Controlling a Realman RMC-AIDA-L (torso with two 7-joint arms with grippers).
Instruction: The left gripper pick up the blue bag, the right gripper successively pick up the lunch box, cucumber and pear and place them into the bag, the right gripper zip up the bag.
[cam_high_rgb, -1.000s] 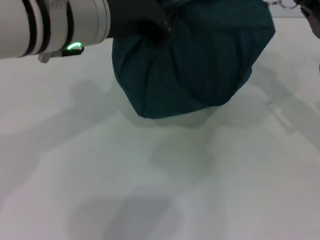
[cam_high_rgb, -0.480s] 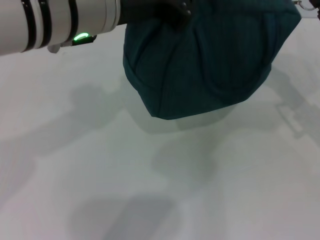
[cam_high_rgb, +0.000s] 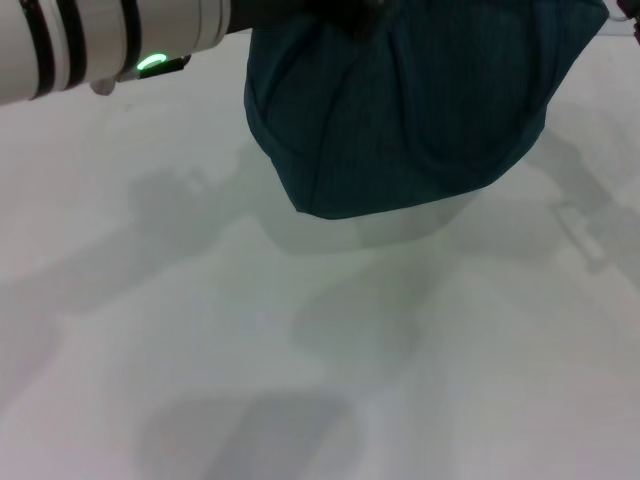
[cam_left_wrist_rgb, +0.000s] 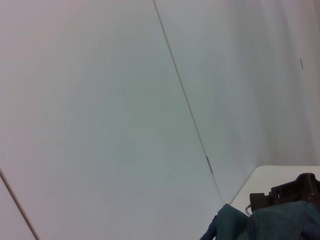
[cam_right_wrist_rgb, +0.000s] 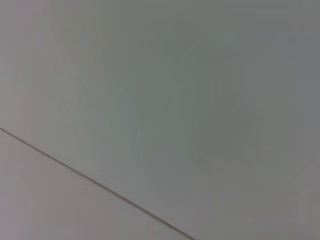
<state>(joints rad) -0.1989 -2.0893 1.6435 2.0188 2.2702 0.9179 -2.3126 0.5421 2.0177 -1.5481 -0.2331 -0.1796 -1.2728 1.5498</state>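
The blue bag (cam_high_rgb: 410, 110) hangs bulging above the white table (cam_high_rgb: 300, 390), its bottom off the surface. My left arm reaches in from the upper left, and my left gripper (cam_high_rgb: 345, 10) holds the bag's top edge, mostly cut off by the frame. In the left wrist view a corner of the blue bag (cam_left_wrist_rgb: 270, 225) shows with a metal ring (cam_left_wrist_rgb: 248, 207) and a black gripper part (cam_left_wrist_rgb: 295, 192) beside it. Only a sliver of my right gripper (cam_high_rgb: 628, 12) shows at the upper right edge. The lunch box, cucumber and pear are out of view.
A green light (cam_high_rgb: 150, 63) glows on my left wrist. Shadows of the bag and arms fall on the table. The right wrist view shows only a plain wall with a seam (cam_right_wrist_rgb: 100, 185).
The left arm has carried the bag to the right and then a little upward. The right gripper has slid almost out of the head view.
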